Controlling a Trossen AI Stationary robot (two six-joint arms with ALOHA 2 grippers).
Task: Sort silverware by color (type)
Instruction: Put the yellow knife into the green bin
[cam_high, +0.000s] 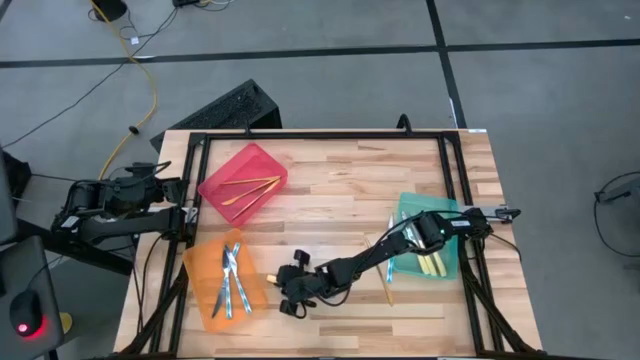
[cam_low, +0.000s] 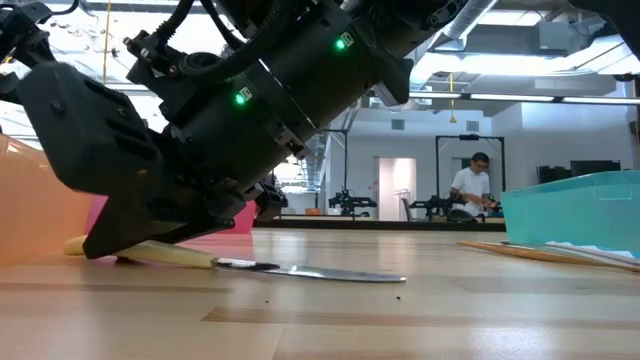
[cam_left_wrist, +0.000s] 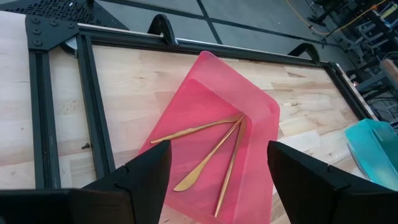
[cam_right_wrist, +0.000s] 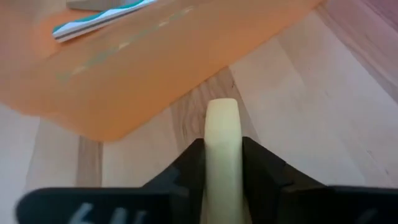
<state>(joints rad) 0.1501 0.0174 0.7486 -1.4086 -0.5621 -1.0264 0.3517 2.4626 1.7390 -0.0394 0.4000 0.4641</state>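
Note:
My right gripper (cam_high: 292, 296) is low over the table's near middle, just right of the orange bin (cam_high: 212, 300), and is shut on a yellow-handled knife (cam_low: 260, 266). The orange bin holds silvery-blue pieces (cam_high: 232, 278). Three gold pieces (cam_left_wrist: 211, 146) lie flat in the red bin (cam_high: 225, 170). Yellow-handled pieces (cam_high: 432, 266) lie in the teal bin (cam_high: 412, 208). Two slim pieces lie on the table beside the teal bin. My left gripper (cam_left_wrist: 219, 155) waits open at the table's left edge, facing the red bin. My right gripper pinches the knife's yellow handle (cam_right_wrist: 222, 134) between its two fingers (cam_right_wrist: 189, 165), which lie along it. The handle's free end (cam_right_wrist: 222, 107) sticks out past the fingertips toward the orange bin. The fingers slant down from the right. The blade (cam_low: 320, 271) lies flat on the table.
The black frame rails (cam_high: 200, 150) run along the table's left, far and right sides. The orange bin's wall (cam_right_wrist: 124, 81) is close ahead of the right gripper. Bare wood (cam_high: 340, 200) lies between the three bins. A person (cam_low: 470, 190) is in the room far behind the table.

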